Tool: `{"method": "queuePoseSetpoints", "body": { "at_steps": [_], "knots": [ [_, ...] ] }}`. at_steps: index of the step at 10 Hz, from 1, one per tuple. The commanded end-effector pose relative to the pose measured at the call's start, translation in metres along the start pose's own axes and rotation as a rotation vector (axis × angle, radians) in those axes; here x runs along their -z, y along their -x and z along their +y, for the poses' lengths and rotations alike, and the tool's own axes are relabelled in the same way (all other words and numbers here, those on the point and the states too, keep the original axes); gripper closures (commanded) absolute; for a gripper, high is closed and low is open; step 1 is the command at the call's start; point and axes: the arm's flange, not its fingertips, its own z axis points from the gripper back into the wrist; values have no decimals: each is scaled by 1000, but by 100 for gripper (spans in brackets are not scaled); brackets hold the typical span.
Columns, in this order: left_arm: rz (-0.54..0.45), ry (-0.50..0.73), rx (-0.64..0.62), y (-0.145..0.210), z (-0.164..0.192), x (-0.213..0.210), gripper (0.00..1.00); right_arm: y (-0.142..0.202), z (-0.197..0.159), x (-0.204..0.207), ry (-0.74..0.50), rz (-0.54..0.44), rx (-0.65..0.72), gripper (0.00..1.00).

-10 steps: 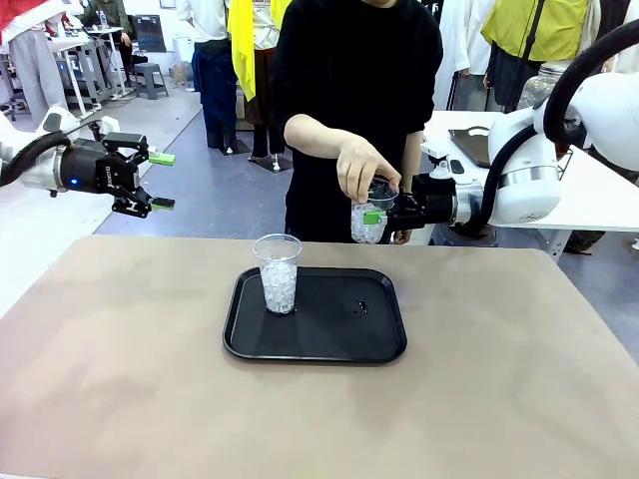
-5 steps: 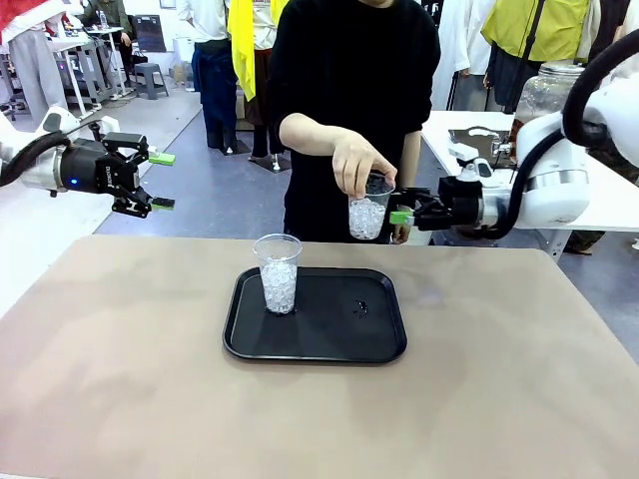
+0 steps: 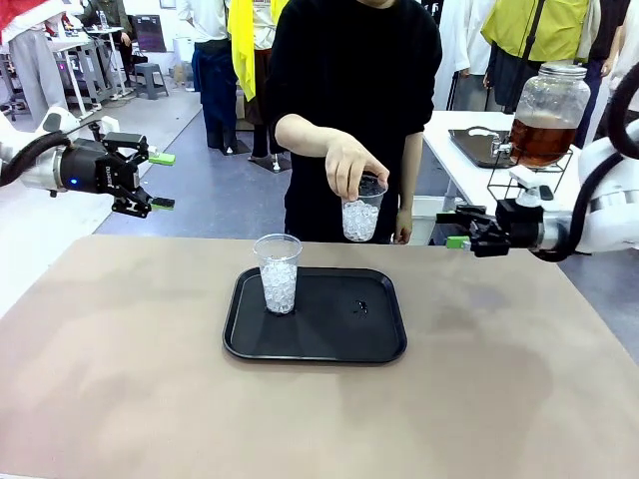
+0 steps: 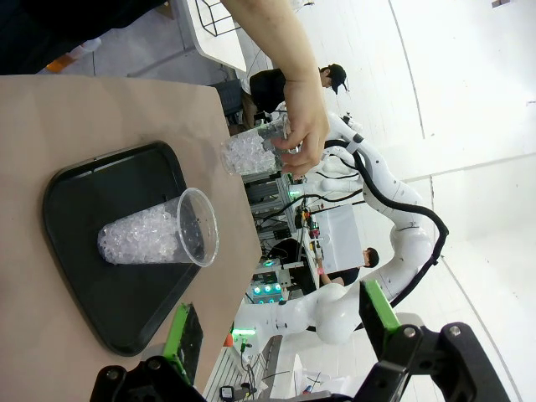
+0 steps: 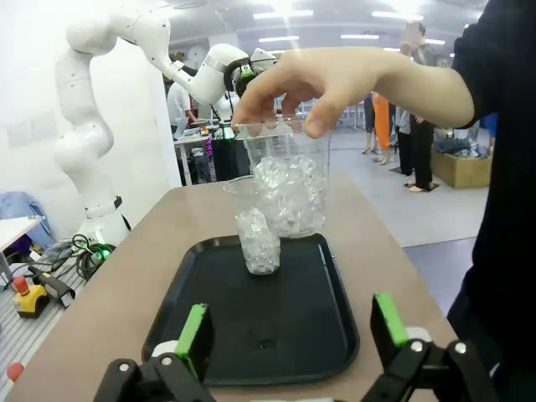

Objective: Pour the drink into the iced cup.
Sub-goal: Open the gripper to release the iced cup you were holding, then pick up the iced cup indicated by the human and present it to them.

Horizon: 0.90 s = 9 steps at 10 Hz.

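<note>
The table [image 3: 120,379] fills the lower half of the front view, and a person stands at its far edge, top centre. The biggest change is on the right. A second ago the right arm reached in to centre frame, its fingers around the ice-filled cup the person was holding. It has since pulled back to the right edge. That uncovers the glass jar [image 3: 544,115] at upper right on the side table behind, with the drink [image 3: 539,142] sitting amber-brown in its lower half.

The black tray [image 3: 379,344] has not moved at centre, nor has the cup on the tray [image 3: 278,272] at its left, full of ice.

The held cup [image 3: 359,212] is now carried by the person's hand [image 3: 349,165] alone, above the tray's far edge. There is a dark patch inside its rim that I cannot identify.

The right gripper [image 3: 456,226] stands spread wide and empty, well apart from that cup. The left gripper [image 3: 162,181], at upper left, is likewise spread with nothing in it and has stayed put.

I judge the handover done, and no tea has reached either cup yet.
</note>
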Motion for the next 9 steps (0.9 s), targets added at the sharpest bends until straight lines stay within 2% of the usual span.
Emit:
{"method": "queuePoseSetpoints", "body": {
  "at_steps": [1, 4, 5, 9],
  "knots": [
    [-3, -2, 1, 2, -1, 0, 0, 6, 16, -8, -2, -29, -41, 0],
    [-3, -2, 1, 2, -1, 0, 0, 14, 24, -13, 8, -26, -44, 0],
    [-3, -2, 1, 2, -1, 0, 0, 14, 15, -16, 13, -34, -12, 0],
    [-3, -2, 1, 2, -1, 0, 0, 14, 15, -16, 13, -34, -12, 0]
  ]
}}
